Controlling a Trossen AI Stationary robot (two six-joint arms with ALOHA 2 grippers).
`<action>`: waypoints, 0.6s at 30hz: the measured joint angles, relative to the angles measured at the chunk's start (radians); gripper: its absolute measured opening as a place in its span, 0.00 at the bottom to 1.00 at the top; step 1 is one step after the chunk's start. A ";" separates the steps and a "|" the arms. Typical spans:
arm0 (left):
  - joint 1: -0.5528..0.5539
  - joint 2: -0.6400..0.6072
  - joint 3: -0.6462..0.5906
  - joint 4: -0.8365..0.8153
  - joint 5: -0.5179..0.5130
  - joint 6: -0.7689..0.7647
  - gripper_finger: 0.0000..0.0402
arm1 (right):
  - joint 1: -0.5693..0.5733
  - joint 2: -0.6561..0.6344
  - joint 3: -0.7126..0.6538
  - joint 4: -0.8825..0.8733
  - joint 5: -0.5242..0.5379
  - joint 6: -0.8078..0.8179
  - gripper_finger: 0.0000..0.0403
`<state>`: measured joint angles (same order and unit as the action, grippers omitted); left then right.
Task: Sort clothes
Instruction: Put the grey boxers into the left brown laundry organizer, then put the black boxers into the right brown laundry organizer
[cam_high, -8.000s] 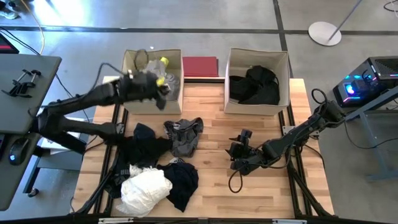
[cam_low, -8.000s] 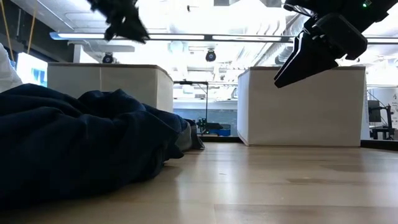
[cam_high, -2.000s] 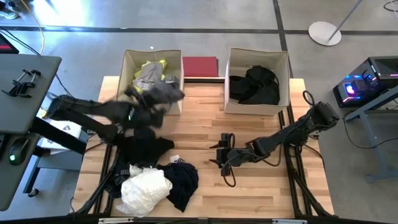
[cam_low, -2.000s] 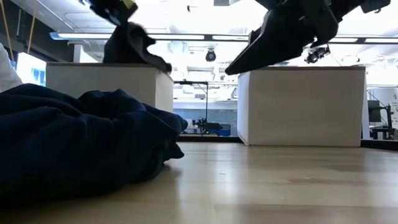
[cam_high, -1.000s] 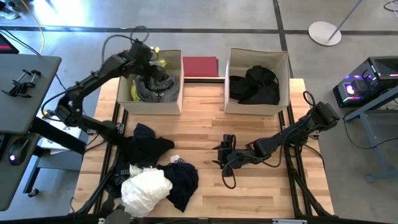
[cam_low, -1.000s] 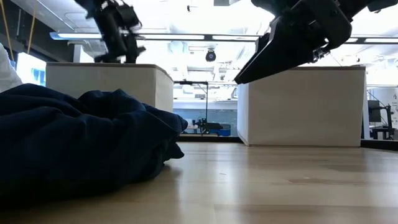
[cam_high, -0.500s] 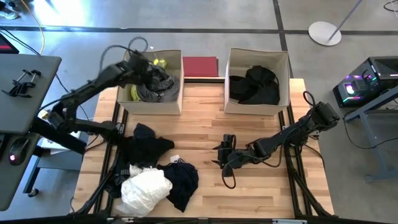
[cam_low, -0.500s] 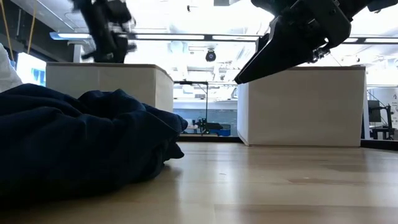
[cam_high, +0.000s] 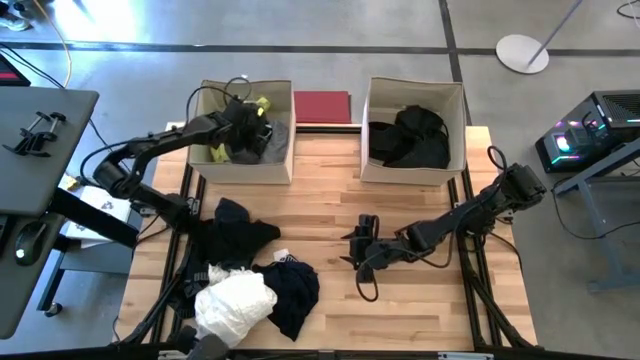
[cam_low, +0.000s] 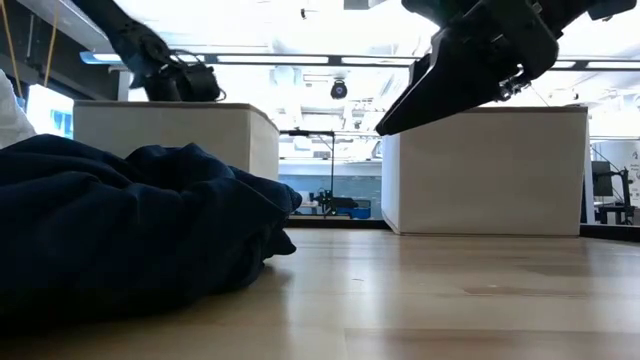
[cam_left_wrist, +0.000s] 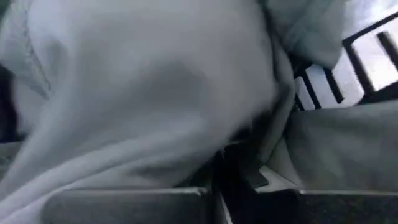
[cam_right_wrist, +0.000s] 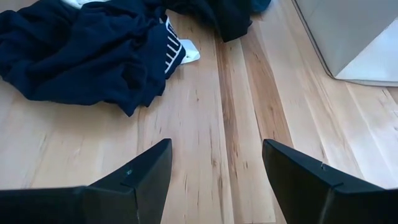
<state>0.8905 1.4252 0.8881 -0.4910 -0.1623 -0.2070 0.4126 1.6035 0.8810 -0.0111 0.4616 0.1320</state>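
The left gripper (cam_high: 243, 128) had sunk into the upper-left box (cam_high: 246, 166), pressing the grey garment (cam_left_wrist: 143, 93) down; its grip could not be told. Right gripper (cam_high: 360, 250) hovered open mid-table; remaining clothes (cam_high: 250, 285) lay lower left

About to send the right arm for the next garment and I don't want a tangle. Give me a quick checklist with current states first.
1. Right hand open and empty: ok.
2. Right hand over bare wood, facing the dark navy garment: ok.
3. Left hand out of the left box: not ok, it sits down among the grey garment.
4. Left hand released its garment: cannot tell, fabric fills the left wrist view.
5. Pile left to sort, white garment included: ok, on the table.
6. Right box unobstructed: ok.
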 joint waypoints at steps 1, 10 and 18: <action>-0.007 -0.019 0.027 -0.033 0.000 0.006 0.05 | 0.000 0.000 0.000 0.001 0.000 0.000 0.59; -0.075 -0.184 0.347 -0.349 0.076 0.042 0.19 | -0.018 0.000 0.000 0.106 -0.019 -0.040 0.59; -0.193 -0.346 0.411 -0.402 0.067 -0.025 0.24 | -0.121 0.121 0.001 0.512 -0.487 -0.222 0.59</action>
<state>0.6978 1.0796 1.2993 -0.8929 -0.0955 -0.2324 0.2914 1.7243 0.8825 0.5013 -0.0252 -0.0899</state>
